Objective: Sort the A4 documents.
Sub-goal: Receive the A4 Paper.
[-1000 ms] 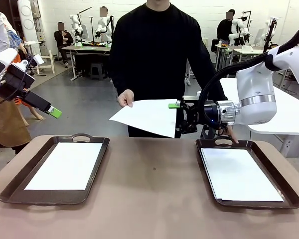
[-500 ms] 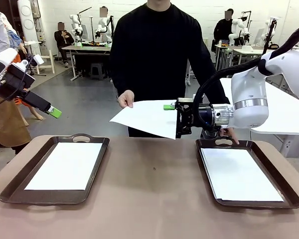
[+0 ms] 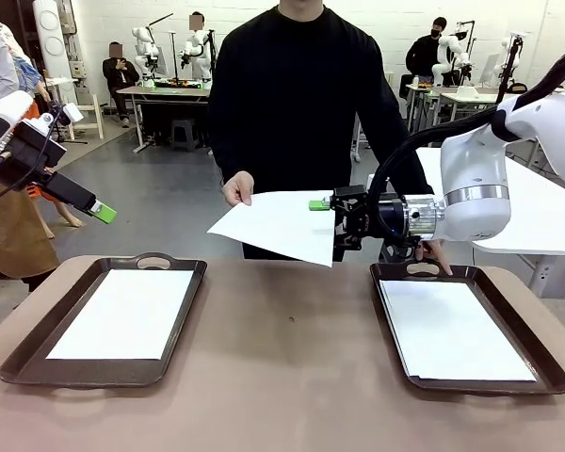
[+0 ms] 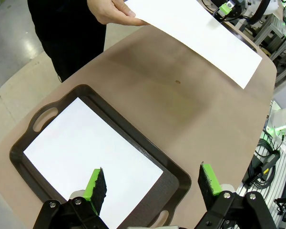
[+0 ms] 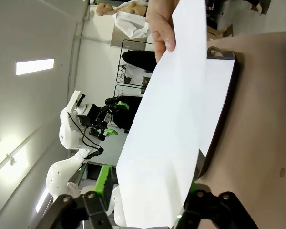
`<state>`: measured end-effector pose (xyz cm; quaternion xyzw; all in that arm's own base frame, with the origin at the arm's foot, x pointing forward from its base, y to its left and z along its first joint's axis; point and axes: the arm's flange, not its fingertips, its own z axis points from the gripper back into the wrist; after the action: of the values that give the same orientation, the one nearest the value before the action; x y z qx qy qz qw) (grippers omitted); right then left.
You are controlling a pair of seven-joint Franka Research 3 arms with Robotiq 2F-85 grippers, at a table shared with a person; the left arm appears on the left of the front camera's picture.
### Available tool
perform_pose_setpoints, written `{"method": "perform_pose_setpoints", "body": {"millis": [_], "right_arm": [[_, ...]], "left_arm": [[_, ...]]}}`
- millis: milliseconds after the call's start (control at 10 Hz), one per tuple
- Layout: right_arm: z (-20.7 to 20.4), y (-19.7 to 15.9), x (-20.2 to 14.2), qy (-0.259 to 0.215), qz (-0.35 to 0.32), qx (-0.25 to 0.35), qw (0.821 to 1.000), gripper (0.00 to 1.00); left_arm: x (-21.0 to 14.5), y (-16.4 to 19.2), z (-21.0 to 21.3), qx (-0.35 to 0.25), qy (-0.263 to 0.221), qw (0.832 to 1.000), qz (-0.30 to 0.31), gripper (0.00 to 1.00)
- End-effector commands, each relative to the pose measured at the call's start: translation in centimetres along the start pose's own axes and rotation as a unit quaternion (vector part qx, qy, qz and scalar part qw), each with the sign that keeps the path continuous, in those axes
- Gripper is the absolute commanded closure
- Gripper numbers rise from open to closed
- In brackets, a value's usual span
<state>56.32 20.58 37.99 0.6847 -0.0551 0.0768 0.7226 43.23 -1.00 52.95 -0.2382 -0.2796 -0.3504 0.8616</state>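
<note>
The person's hand (image 3: 236,187) holds an A4 sheet (image 3: 284,223) above the counter's (image 3: 292,367) far edge. The right gripper's (image 3: 330,224) jaws straddle its right edge, grip uncertain. The left gripper's (image 4: 152,183) jaws gape above the left tray (image 3: 174,325).

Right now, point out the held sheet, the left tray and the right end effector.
held sheet (image 3: 282,224), front view, middle of the paper.
left tray (image 3: 154,259), front view, far handle.
right end effector (image 3: 333,226), front view, between its fingertips at the sheet's edge.

Robotics lab: people (image 3: 120,73) are sitting at benches (image 3: 165,91) at 11 and 1 o'clock; concrete floor (image 3: 160,193).
</note>
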Motion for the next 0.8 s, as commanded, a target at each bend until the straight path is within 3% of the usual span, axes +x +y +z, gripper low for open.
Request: {"method": "perform_pose_setpoints", "body": {"millis": [0,100,200,300,400,500,600,700], "right_arm": [[-0.31,0.18,0.4,0.0,0.011,0.013,1.0,0.66],[-0.54,0.13,0.59,0.003,0.01,0.013,1.0,0.56],[-0.76,0.01,0.7,0.006,0.008,0.013,1.0,0.83],[-0.91,-0.08,0.68,0.01,0.007,0.013,1.0,0.73],[-0.84,-0.02,0.69,0.012,0.006,0.013,1.0,1.0],[-0.87,0.02,0.71,0.013,0.007,0.013,1.0,0.91],[-0.89,0.03,0.69,0.014,0.008,0.013,1.0,1.0],[-0.88,0.03,0.74,0.014,0.009,0.012,1.0,1.0]], "left_arm": [[-0.01,0.0,-0.03,0.0,0.0,1.0,-0.003,0.0],[-0.01,0.0,-0.03,0.0,0.0,1.0,-0.003,0.0],[-0.01,0.0,-0.03,0.0,0.0,1.0,-0.003,0.0],[-0.01,0.0,-0.03,0.0,0.0,1.0,-0.003,0.0],[-0.01,0.0,-0.03,0.0,0.0,1.0,-0.003,0.0],[-0.01,0.0,-0.03,0.0,0.0,1.0,-0.003,0.0],[-0.01,0.0,-0.03,0.0,0.0,1.0,-0.003,0.0],[-0.01,0.0,-0.03,0.0,0.0,1.0,-0.003,0.0]]}}
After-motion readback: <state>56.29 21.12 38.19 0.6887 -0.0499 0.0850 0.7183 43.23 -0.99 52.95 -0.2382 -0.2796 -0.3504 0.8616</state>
